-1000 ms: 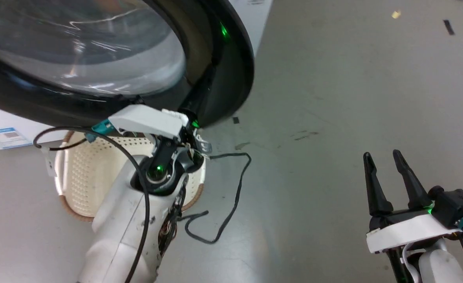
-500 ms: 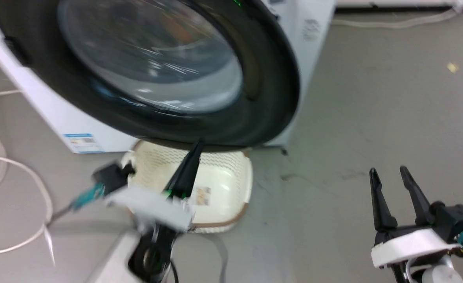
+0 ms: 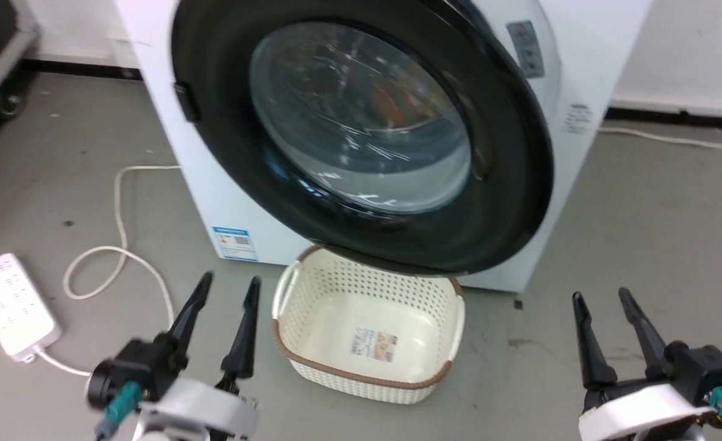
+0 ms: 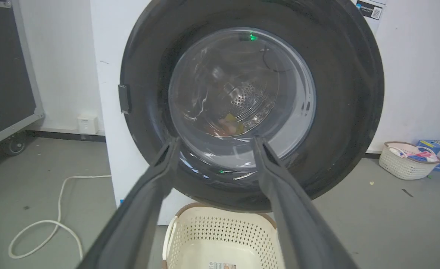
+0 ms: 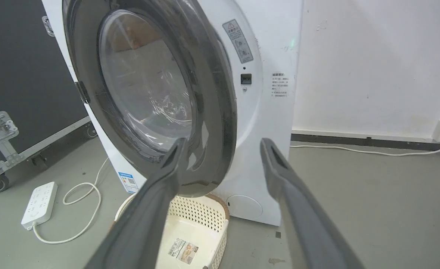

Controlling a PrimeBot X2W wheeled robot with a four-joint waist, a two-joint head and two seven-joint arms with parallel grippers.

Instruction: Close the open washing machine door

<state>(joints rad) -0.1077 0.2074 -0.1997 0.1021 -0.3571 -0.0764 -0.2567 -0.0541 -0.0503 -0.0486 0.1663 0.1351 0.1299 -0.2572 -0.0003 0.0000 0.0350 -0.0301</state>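
The washing machine door (image 3: 361, 141) stands ajar from the washing machine (image 3: 581, 73) at 12 o'clock, above the basket (image 3: 361, 376); it is not latched. Left tool (image 3: 229, 282) at 7 o'clock and right tool (image 3: 600, 295) at 5 hang clear, both wide and empty. Closing is still to be done; the next move is probably a firm press on the door's 3 o'clock rim.

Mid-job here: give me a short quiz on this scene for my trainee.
1. True or false: the left gripper touches the washing machine door.
2. What sits on the floor beneath the door? A power strip; B cream basket; C blue box.
3. Fill in: the right gripper is ___, holding nothing.
Key: 1 false; 2 B; 3 open.
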